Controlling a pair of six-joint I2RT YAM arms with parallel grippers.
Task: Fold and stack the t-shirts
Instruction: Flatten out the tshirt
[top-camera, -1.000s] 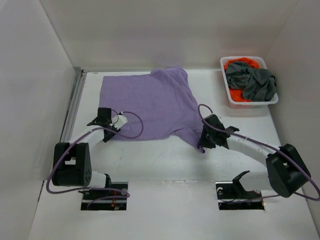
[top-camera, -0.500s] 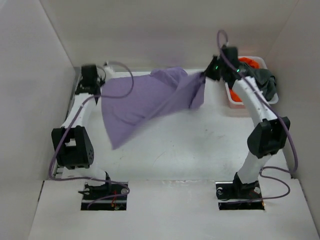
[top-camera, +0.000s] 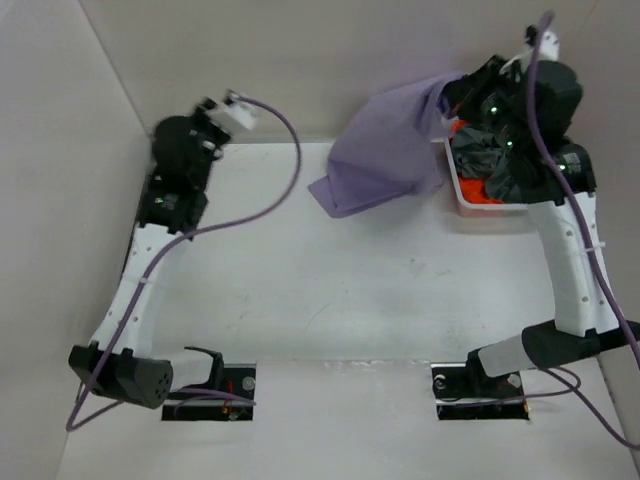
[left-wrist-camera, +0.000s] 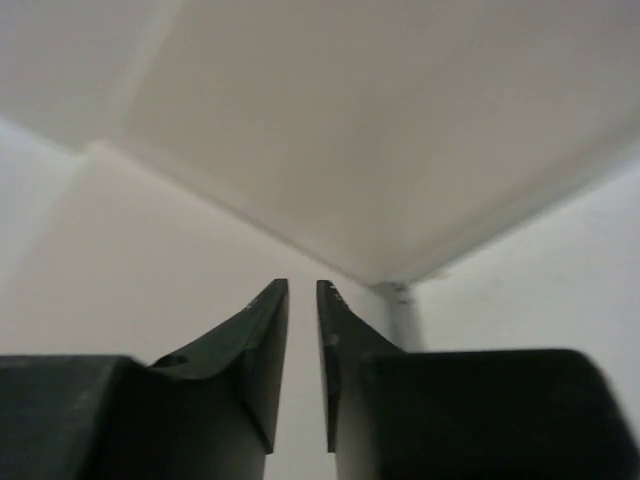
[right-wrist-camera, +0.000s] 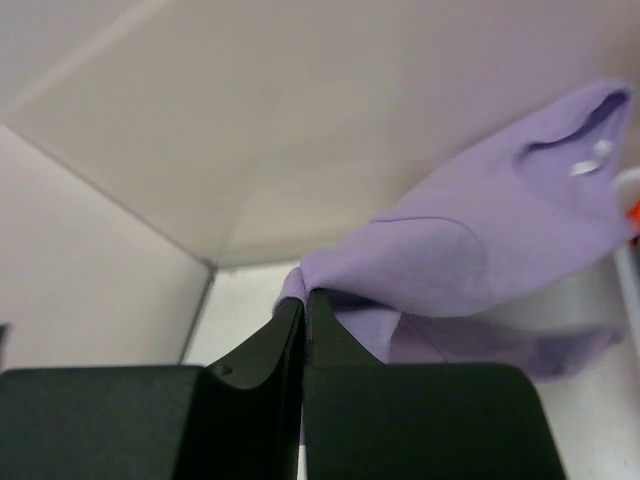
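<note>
Over white table (top-camera: 330, 290), hoisting lavender t-shirt (top-camera: 385, 160) in right gripper (right-wrist-camera: 303, 298) alone, clamping one edge. Just letting go with left gripper (left-wrist-camera: 301, 285), barely parted, empty; losing the spread, delaying folding.

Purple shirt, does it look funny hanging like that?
Yes. The purple shirt hangs bunched from the raised right hand alone, beside the basket. The left hand is empty, so the shirt droops lopsided instead of lying flat for folding.
</note>
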